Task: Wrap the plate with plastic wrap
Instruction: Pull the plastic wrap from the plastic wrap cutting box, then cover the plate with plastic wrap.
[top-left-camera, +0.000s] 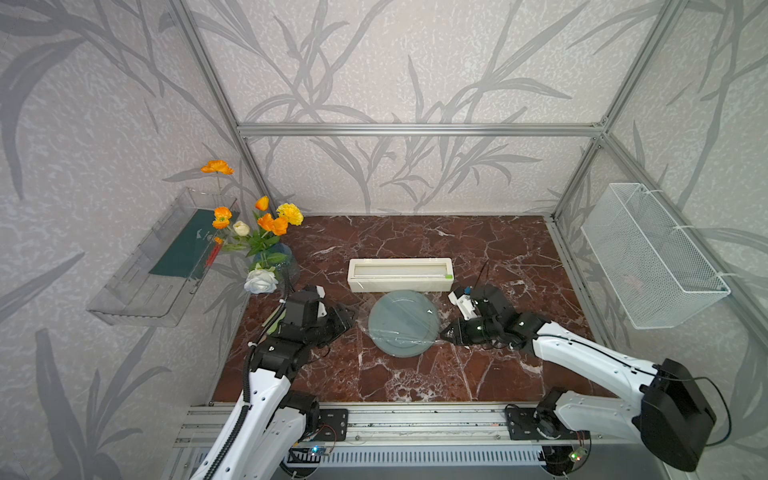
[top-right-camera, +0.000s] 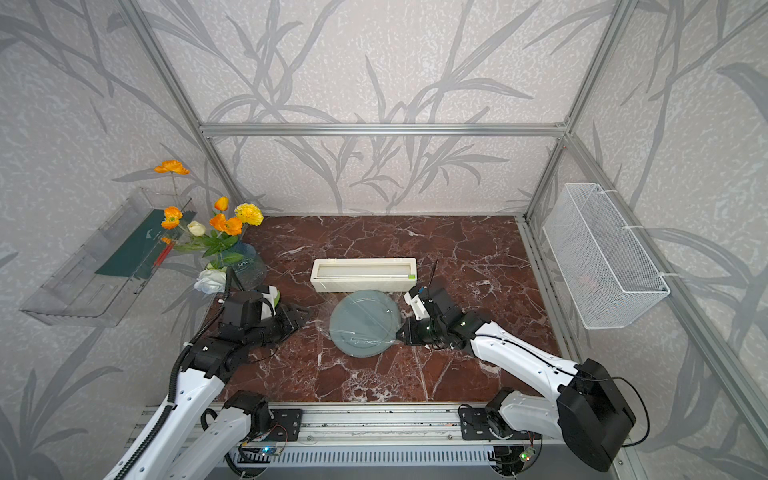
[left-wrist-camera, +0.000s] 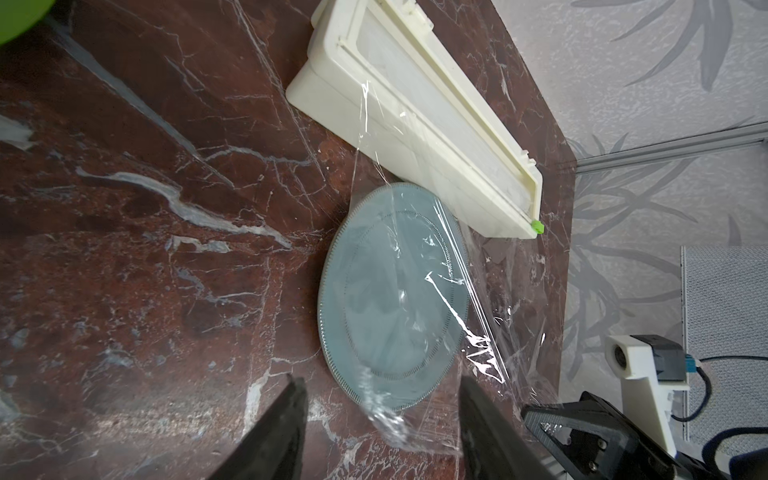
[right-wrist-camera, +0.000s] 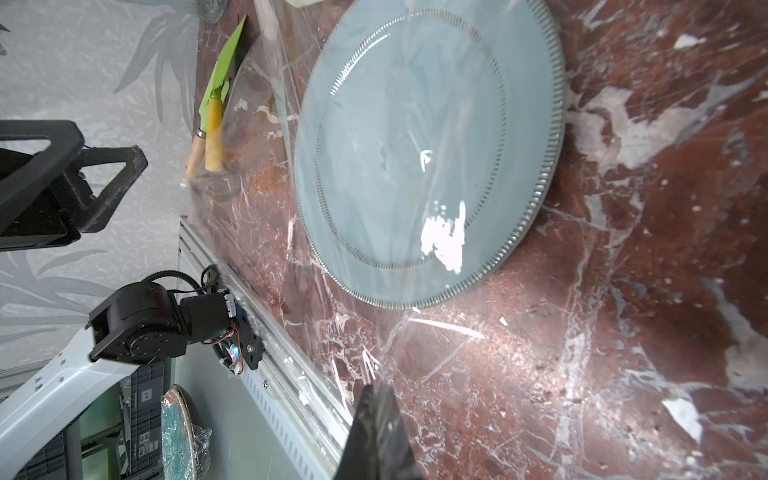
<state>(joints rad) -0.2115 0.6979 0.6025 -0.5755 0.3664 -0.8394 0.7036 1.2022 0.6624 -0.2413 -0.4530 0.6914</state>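
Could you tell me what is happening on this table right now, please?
The plastic wrap lies loosely over the plate, in front of the cream dispenser box. The right gripper is shut at the plate's rim, apparently pinching the film; the left gripper stands open on the opposite side, holding nothing. The film's edges are not yet tucked under.

The plastic wrap (left-wrist-camera: 482, 353) is looking thin, glossy and crinkled; the plate (left-wrist-camera: 374, 299) is showing smooth glaze, the tabletop (left-wrist-camera: 145, 270) polished marble.

Box (top-left-camera: 400, 275) just behind plate (top-left-camera: 404, 323); front tabletop (top-left-camera: 395, 374) bare
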